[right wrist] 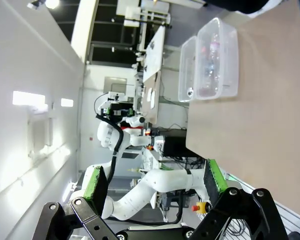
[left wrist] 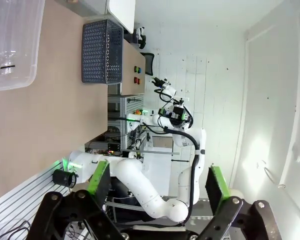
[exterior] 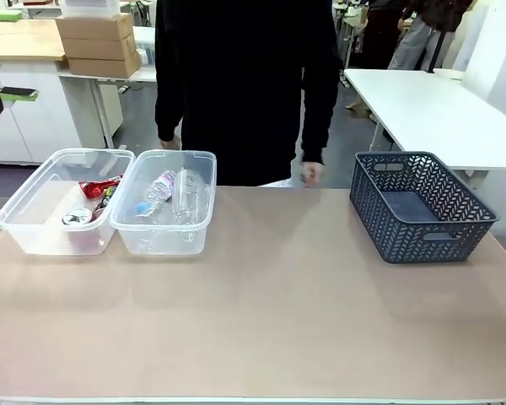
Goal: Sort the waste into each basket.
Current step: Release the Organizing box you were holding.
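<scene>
Cans and bottles lie sorted in two clear tubs, and both hands are held wide open and empty.

At the left of the front view, the left tub (exterior: 21, 221) holds the red and black cans (exterior: 97, 192), and the tub beside it (exterior: 198, 221), their rims touching, holds the clear bottles (exterior: 173, 196); metal appears to have been kept from plastic, so the sorting is judged done. The dark lattice basket (exterior: 422, 207) at the right is seen bare inside. The left hand (left wrist: 155, 187) and right hand (right wrist: 152, 182) are raised off the tan bench (exterior: 270, 312), well apart from the tubs. A person in black (exterior: 244, 76) stands at the far edge; white tables and cardboard boxes (exterior: 97, 42) are seen behind.
</scene>
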